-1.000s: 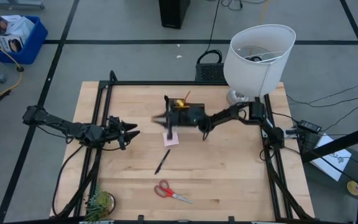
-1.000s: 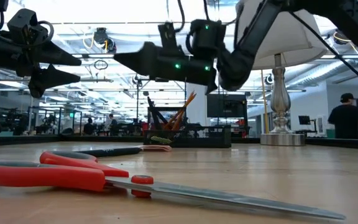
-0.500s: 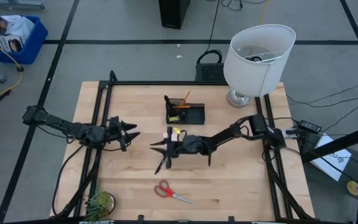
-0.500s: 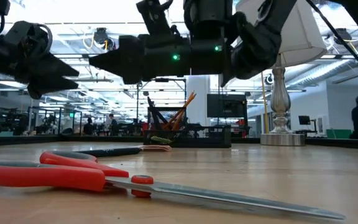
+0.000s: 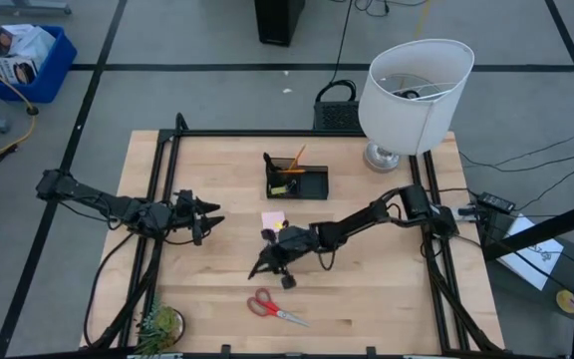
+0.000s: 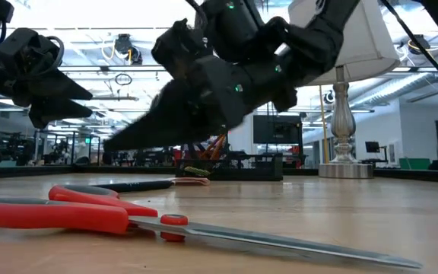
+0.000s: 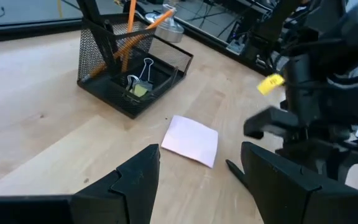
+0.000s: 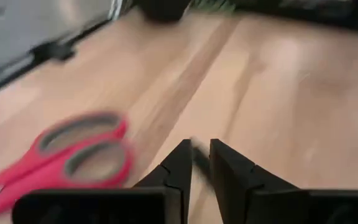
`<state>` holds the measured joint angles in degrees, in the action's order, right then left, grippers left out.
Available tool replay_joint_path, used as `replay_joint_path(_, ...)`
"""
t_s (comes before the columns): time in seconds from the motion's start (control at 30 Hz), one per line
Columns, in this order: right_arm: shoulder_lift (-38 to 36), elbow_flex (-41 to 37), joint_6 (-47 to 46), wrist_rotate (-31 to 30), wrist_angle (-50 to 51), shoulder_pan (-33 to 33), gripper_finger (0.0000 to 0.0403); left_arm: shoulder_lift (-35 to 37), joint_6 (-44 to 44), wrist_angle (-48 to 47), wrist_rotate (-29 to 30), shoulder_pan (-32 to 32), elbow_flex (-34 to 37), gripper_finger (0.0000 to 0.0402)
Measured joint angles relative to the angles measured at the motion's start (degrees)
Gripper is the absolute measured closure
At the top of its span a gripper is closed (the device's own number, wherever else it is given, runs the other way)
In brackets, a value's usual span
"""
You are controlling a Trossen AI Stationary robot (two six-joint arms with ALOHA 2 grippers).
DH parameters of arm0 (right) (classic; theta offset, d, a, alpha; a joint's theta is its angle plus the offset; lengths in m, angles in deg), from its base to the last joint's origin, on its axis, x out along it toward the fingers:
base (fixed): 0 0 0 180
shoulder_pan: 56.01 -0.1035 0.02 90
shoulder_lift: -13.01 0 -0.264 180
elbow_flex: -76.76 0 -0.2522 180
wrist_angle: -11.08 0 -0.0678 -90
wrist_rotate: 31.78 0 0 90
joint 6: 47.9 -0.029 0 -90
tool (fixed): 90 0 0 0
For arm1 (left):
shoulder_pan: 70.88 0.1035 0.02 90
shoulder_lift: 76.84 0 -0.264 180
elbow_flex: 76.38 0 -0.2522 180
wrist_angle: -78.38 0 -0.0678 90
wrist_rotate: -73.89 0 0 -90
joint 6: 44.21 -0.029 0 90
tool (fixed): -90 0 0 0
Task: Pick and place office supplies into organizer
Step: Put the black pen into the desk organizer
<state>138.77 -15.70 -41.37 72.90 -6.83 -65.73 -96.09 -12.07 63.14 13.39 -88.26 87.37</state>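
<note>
Right gripper point(image 8: 201, 163) is nosing down over the black pen point(image 8: 199, 160), jaws narrow, pen between the tips. Straddle it squarely before closing; scissors point(image 8: 61, 155) lie just beside.

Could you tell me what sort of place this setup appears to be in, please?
Probably a robotics lab in an open-plan office: a wooden table in a black frame, cables on grey floor, and rows of lit workstations behind it.

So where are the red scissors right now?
In the high view, the red scissors lie near the table's front edge, just in front of the right gripper.
</note>
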Motion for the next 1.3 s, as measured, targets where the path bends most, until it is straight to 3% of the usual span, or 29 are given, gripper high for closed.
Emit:
replay_joint_path(0.23, -3.7, 7.5, 9.2, 0.7, 25.8, -0.3, 0.0348, 0.0, 0.1, 0.3, 0.8, 0.0, 0.0, 0.0172)
replay_joint_path(0.33, -3.5, 11.1, 13.7, 0.5, 31.1, -0.6, 0.0329, 0.0, 0.1, 0.4, 2.8, 0.0, 0.0, 0.0172)
replay_joint_path(0.53, -3.5, 13.1, 19.0, 1.0, 31.0, -0.4, 0.0288, -0.7, 0.1, 0.2, 3.8, 0.1, 0.0, 0.0172)
replay_joint_path(0.67, -3.4, 13.0, 20.8, 4.4, 28.0, 0.2, 0.0276, -0.7, 0.4, 0.8, 3.8, 0.1, 0.0, 0.0172)
replay_joint_path(1.3, 0.8, 13.3, 25.6, 1.4, 26.1, 0.4, 0.0284, -0.7, -5.3, 8.7, 5.1, 0.1, 0.0, 0.0172)
